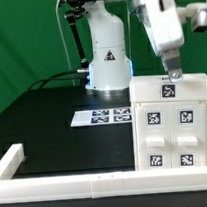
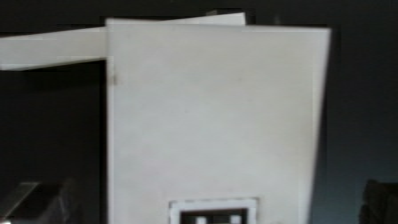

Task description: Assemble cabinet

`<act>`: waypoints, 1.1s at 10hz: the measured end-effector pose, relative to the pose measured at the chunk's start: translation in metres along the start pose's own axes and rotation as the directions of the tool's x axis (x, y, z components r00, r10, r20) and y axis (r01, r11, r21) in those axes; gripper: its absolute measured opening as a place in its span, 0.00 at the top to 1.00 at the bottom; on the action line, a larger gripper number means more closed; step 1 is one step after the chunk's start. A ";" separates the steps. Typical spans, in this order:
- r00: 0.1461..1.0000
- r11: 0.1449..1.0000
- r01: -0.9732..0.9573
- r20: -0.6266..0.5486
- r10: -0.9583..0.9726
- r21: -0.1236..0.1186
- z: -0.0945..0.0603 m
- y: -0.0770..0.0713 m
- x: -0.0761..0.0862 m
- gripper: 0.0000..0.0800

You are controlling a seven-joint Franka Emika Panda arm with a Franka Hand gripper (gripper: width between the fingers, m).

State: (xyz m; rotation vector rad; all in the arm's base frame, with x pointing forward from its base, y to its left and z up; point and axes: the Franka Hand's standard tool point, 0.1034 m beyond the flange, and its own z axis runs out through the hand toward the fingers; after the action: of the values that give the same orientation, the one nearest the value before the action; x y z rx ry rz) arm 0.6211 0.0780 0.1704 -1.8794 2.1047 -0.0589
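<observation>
The cabinet [image 1: 172, 122] is a white box with several square black-and-white tags on its front. It stands on the black table at the exterior view's right, near the front. My gripper [image 1: 170, 74] hangs right over its top edge, by the top tag. In the wrist view the cabinet's white panel [image 2: 214, 110] fills the middle, with one tag [image 2: 214, 212] at its near end. My gripper [image 2: 210, 205] is open, with a dark finger [image 2: 36, 200] on each side of the panel and a gap between pads and panel. It holds nothing.
The marker board [image 1: 102, 116] lies flat on the table in the middle. A long low white border rail [image 1: 57, 183] runs along the front and turns up the exterior view's left side. The arm's white base [image 1: 107, 61] stands at the back.
</observation>
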 end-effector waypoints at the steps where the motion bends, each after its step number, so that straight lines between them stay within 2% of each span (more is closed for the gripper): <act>1: 1.000 1.000 0.001 0.014 -0.001 0.012 -0.006 -0.003 -0.001 0.01; 4: 0.999 1.000 0.008 0.031 -0.009 0.022 -0.009 -0.007 -0.003 0.00; 6: 0.983 0.983 0.182 0.035 -0.182 0.006 -0.009 -0.007 -0.004 0.00; 7: 0.942 0.943 0.333 0.043 -0.332 -0.008 -0.011 -0.010 -0.007 0.00; 8: 0.870 0.871 0.492 0.045 -0.491 -0.006 -0.011 -0.014 -0.010 0.00; 9: 0.783 0.783 0.621 0.045 -0.621 -0.005 -0.009 -0.016 -0.011 0.00; 11: 0.615 0.615 0.788 0.052 -0.787 -0.024 -0.009 -0.015 -0.016 0.00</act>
State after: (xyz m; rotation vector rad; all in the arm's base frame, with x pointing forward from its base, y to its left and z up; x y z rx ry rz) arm 0.6350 0.0895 0.1855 -2.6613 1.0762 -0.1741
